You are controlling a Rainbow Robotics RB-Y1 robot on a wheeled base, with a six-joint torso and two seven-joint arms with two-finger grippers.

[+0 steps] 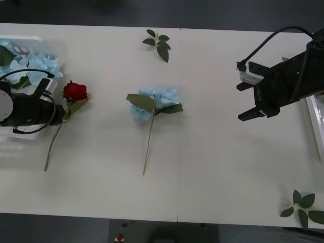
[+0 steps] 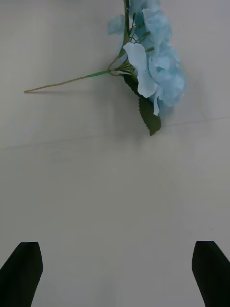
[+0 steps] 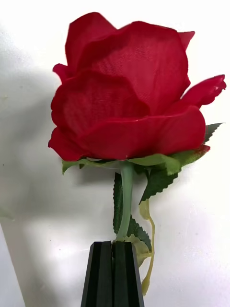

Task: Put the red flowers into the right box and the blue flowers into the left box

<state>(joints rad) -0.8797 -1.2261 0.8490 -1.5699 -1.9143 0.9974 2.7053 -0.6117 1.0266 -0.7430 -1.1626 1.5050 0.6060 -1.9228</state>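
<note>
Left gripper (image 3: 114,273): jaws pinched on the stem of a red rose (image 1: 75,91), beside the left box (image 1: 48,41).
Right gripper (image 1: 251,101): jaws spread, held above bare table (image 1: 217,167), near the right box (image 1: 317,121).
Blue hydrangea (image 1: 154,104): laid mid-table, between both grippers.

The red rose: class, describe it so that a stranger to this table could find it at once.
Start at the left box at the table's left end; the red rose lies just beside it, its stem pinched in the left gripper. It is the table's one red bloom; the flower at mid-table is pale blue.
</note>
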